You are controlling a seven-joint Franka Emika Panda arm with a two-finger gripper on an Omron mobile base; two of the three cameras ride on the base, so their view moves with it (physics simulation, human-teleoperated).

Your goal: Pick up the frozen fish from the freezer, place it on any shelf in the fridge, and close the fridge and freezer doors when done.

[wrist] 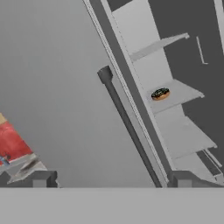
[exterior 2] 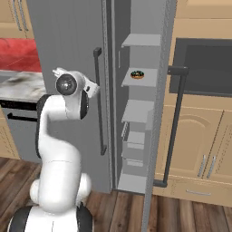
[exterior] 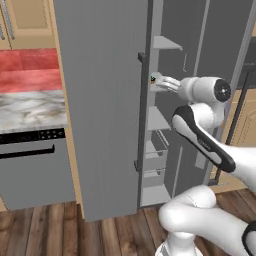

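Shut fridge door – beside fish shelf

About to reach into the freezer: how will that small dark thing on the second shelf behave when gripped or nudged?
The dark item looks low and flat, lying on the pale freezer shelf, so it probably won't tip or roll. It seems small and likely light, so a nudge could slide it across the smooth shelf. Frozen, it is probably stiff, though it is too small to tell. The gripper stands open, well short of it.

my arm is bent at the elbow, wrist raised level, pincer wide open and holding nothing.
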